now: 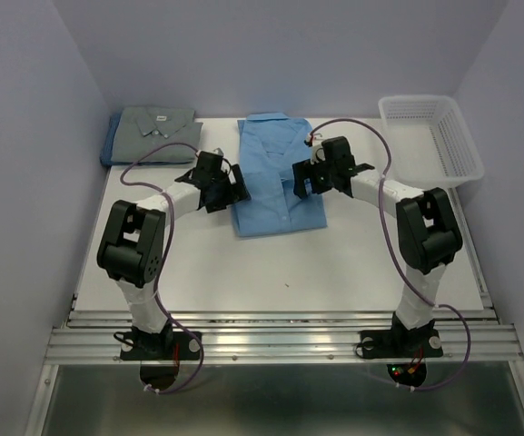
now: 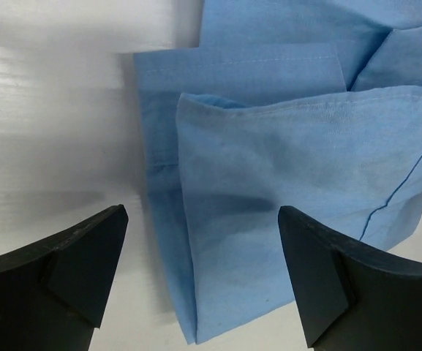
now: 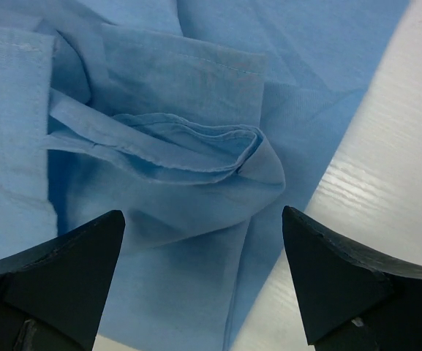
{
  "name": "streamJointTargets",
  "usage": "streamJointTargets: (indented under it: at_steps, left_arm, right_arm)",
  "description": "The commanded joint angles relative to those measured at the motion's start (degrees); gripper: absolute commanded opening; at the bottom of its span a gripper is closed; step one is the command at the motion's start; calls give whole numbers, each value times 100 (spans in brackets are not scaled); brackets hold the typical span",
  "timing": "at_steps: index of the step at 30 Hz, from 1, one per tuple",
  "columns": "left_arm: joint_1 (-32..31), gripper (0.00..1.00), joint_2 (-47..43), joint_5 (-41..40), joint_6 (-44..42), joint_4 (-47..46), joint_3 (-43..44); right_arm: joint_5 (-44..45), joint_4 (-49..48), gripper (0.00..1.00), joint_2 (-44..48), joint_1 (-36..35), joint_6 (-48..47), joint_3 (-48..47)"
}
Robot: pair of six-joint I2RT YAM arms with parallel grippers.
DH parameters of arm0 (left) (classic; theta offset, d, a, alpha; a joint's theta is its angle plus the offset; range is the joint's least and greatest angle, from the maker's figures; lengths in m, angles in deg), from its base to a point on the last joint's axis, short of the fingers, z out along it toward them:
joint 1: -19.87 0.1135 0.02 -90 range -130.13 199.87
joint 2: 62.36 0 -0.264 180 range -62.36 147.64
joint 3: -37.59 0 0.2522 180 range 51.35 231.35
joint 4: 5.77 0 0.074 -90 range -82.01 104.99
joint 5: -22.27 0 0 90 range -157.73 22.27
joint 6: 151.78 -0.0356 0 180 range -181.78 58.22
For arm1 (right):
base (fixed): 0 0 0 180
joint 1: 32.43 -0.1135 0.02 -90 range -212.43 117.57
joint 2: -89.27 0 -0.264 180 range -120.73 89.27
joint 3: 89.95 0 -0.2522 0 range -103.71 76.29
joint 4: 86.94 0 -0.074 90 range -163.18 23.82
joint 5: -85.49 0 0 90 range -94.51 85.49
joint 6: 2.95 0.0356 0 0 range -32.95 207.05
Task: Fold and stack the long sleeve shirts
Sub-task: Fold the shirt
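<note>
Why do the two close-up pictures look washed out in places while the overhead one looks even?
Top view: even, soft light, sharp throughout. Left wrist view: the white table glares and blurs at upper left; a dark shadow sits on the light blue shirt. Right wrist view: table glare at right, cloth slightly soft.

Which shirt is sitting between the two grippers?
The light blue shirt mid-table: the left gripper and right gripper hang open at its edges. The grey shirt lies far left, stacked on a darker blue shirt.
</note>
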Motion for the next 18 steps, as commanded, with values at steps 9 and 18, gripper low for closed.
streamJointTargets:
  at_steps: [9,18]
  left_arm:
    - [-27,40,679,360,-204,-225,729]
    - [-27,0,565,403,-213,-225,800]
  right_arm:
    - [-1209,6,88,-1016,234,-963,-1124]
    - [-1315,15,84,-1403,234,-796,-1494]
